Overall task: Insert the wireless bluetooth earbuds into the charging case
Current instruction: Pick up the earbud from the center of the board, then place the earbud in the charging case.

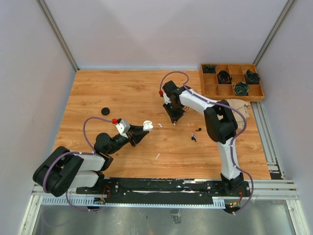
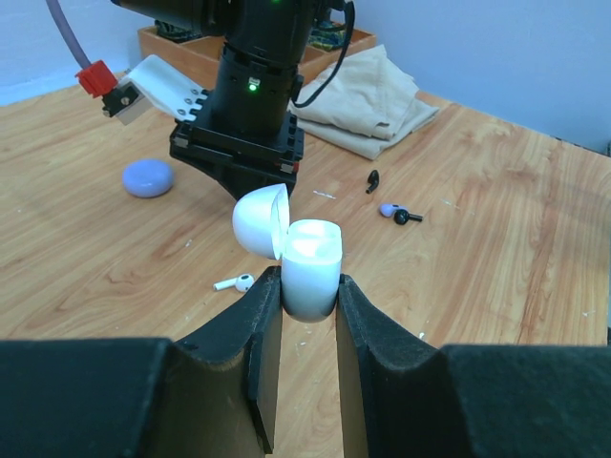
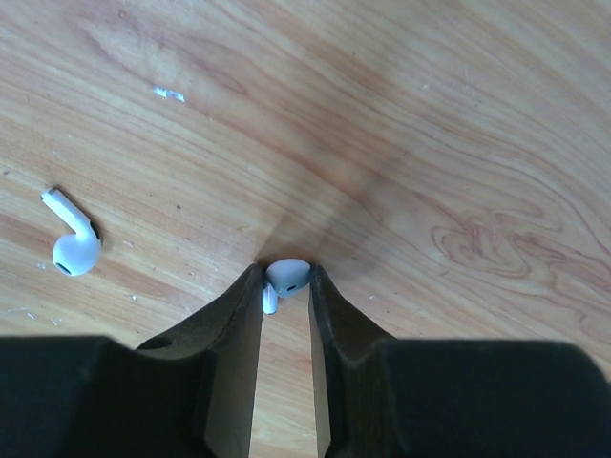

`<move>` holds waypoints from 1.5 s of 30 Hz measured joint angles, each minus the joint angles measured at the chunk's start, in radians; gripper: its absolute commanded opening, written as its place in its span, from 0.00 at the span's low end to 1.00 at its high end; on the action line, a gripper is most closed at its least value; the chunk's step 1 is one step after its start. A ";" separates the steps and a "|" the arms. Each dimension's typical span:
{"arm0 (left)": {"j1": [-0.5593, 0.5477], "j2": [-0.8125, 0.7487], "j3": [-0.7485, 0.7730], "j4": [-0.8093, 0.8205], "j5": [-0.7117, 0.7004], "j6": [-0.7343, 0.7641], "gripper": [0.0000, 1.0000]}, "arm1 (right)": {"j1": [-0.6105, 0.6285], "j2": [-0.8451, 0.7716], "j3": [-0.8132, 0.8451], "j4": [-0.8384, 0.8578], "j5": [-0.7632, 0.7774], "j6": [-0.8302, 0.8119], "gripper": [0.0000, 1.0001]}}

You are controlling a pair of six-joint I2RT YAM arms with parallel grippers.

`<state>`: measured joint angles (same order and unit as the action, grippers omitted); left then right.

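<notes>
1. The right gripper [image 3: 284, 282] pinches a white earbud [image 3: 289, 274] between narrowed fingertips, low over the wooden table [image 3: 430, 143].
2. The earbud is glossy, round-headed and short-stemmed.
3. The left gripper [image 2: 308, 286] clamps the open white charging case [image 2: 313, 256].

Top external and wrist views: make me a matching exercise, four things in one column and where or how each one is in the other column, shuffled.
Things
1. left end effector
2. right end effector
3. lilac case
4. beige cloth

States
A. crumpled beside the wooden tray
B. closed around a white earbud
C. lying closed on the table
D. clamped on the open white charging case

Pairs: 1-D, 2-B, 3-C, 4-A
</notes>
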<state>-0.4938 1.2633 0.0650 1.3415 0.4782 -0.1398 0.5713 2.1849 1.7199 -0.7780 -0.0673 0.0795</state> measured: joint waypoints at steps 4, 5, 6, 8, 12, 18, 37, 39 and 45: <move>0.000 0.006 0.000 0.023 -0.006 -0.004 0.00 | 0.000 -0.037 -0.056 0.030 -0.009 -0.002 0.23; 0.000 0.011 0.000 0.034 -0.008 -0.006 0.00 | 0.000 -0.051 -0.073 0.036 -0.012 -0.002 0.23; 0.000 0.014 0.000 0.041 -0.009 -0.008 0.00 | 0.000 -0.066 -0.089 0.042 -0.015 -0.005 0.23; 0.000 0.021 0.000 0.057 -0.011 -0.014 0.00 | 0.002 -0.101 -0.116 0.057 -0.020 -0.010 0.23; 0.000 0.026 -0.015 0.091 -0.017 -0.025 0.00 | 0.009 -0.229 -0.192 0.109 -0.045 -0.023 0.23; 0.000 0.030 -0.043 0.144 -0.038 -0.045 0.00 | 0.041 -0.465 -0.303 0.233 -0.095 -0.032 0.23; 0.000 0.075 -0.056 0.188 0.017 -0.071 0.00 | 0.259 -0.885 -0.679 0.716 -0.246 -0.062 0.23; 0.000 0.063 -0.056 0.187 0.031 -0.071 0.01 | 0.274 -0.911 -0.713 0.771 -0.260 -0.062 0.23; 0.000 -0.003 -0.056 0.189 0.079 -0.072 0.02 | 0.315 -0.954 -0.819 0.944 -0.297 -0.061 0.23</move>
<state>-0.4938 1.2598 0.0090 1.5303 0.5568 -0.2119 0.8867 1.2312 0.9012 0.1658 -0.3641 0.0181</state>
